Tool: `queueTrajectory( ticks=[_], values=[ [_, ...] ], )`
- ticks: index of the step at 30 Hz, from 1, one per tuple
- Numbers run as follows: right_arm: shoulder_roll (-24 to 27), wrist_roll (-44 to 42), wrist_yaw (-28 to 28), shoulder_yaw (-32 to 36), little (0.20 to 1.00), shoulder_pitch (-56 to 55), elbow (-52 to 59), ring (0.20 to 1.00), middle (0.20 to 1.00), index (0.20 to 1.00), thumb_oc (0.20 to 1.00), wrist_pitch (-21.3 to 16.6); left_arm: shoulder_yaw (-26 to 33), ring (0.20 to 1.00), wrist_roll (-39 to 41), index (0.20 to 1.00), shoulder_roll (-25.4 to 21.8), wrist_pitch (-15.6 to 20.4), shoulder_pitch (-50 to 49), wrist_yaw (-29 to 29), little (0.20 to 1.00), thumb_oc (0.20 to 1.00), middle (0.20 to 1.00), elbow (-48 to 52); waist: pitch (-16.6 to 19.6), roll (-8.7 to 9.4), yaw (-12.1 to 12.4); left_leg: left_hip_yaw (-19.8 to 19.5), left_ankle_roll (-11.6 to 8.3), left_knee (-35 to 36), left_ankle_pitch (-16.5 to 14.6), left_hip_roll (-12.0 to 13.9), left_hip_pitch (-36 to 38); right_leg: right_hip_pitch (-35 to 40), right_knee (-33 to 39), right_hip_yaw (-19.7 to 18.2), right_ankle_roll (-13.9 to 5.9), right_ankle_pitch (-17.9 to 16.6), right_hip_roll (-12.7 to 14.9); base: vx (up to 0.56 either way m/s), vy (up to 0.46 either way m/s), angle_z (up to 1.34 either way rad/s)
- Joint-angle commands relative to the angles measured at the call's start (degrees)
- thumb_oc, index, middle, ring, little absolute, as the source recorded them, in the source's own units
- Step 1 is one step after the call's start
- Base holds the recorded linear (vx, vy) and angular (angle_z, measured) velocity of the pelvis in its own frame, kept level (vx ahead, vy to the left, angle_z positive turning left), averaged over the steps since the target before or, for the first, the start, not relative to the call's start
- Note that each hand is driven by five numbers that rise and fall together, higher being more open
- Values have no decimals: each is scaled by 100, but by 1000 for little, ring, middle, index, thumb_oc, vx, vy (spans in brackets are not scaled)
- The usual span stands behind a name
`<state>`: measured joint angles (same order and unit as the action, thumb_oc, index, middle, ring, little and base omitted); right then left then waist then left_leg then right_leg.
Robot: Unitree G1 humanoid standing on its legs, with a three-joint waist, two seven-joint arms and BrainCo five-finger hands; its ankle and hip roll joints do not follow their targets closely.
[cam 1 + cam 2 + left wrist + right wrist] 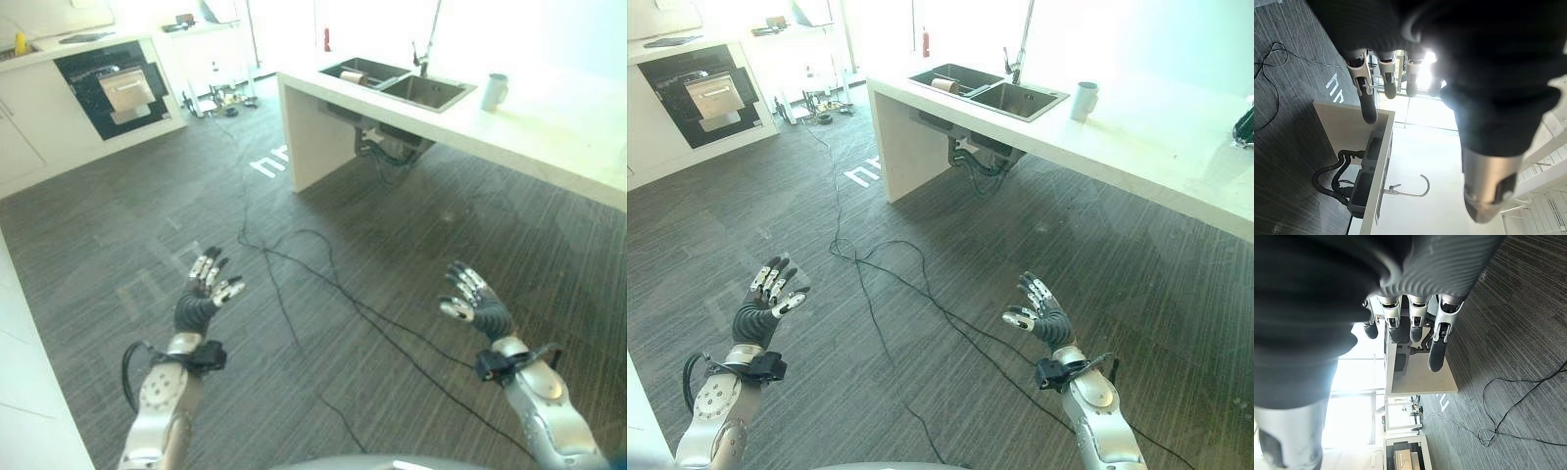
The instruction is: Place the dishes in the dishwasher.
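A white mug [495,90] stands on the pale counter [549,127] to the right of the double sink [397,82]. A roll-shaped object [352,76] lies in the sink's left basin. My left hand [204,294] and right hand [474,299] are both raised over the grey striped floor, far from the counter, fingers straight and holding nothing. The left wrist view shows the left hand's fingers [1365,88] spread toward the counter's end, and the right hand's fingers [1436,340] are straight in its own wrist view.
A built-in black oven [110,86] with a pale towel on its handle sits in the cabinets at the far left. Pipes [387,145] hang under the sink. A dark object [1244,127] rests at the counter's right end. Small items [227,98] lie on the floor by the back wall.
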<state>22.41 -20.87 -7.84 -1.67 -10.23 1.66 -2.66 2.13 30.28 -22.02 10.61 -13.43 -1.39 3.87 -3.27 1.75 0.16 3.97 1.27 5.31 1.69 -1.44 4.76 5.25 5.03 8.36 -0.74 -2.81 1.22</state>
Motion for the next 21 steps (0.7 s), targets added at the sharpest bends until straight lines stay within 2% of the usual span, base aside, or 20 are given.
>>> queueTrajectory(
  ticks=[1, 8, 17, 19, 21],
  values=[
    [22, 44, -3, 75, 1000, 320, 300, 1000, 1000, 1000, 1000, -427, 28, 1000, -36, 1000, -92, 272, 381, -66, 1000, 1000, 1000, -134, 65, -36, -73, 161, -321, -31, -519, 399, 218, 84, -3, 34, -564, 260, 341, 0, 0, 0],
    [-8, 61, -91, 105, 1000, 313, 404, 1000, 1000, 1000, 1000, -353, 164, 1000, 151, 1000, -34, 420, 443, 126, 1000, 1000, 1000, -38, 68, -22, -105, 167, -330, -31, -513, 421, 240, 108, -3, 10, -533, 287, 296, 49, -35, 0],
    [92, 92, -361, 261, 1000, 121, 579, 1000, 1000, 1000, 1000, -365, 346, 1000, 153, 1000, 6, 379, 111, 102, 1000, 1000, 1000, 117, -30, 48, -60, 153, -379, -31, -478, 481, 368, 166, -3, -56, -412, 363, 146, 88, -72, 0],
    [193, 12, -417, 288, 1000, 190, 636, 1000, 1000, 1000, 1000, -382, 388, 1000, 347, 1000, 9, 383, 109, 78, 1000, 1000, 1000, 166, -194, 129, 1, 169, -465, -609, -412, 471, 172, 217, -3, -37, -339, 331, 164, 75, -118, -2],
    [317, -54, -416, 273, 1000, 321, 659, 1000, 1000, 1000, 1000, -454, 364, 1000, 306, 1000, -2, 497, 190, 30, 1000, 1000, 1000, 149, -385, 241, 41, 133, -511, -1775, -318, 457, -408, 218, -27, 4, -223, 331, 184, 22, -154, -1]
  ],
)
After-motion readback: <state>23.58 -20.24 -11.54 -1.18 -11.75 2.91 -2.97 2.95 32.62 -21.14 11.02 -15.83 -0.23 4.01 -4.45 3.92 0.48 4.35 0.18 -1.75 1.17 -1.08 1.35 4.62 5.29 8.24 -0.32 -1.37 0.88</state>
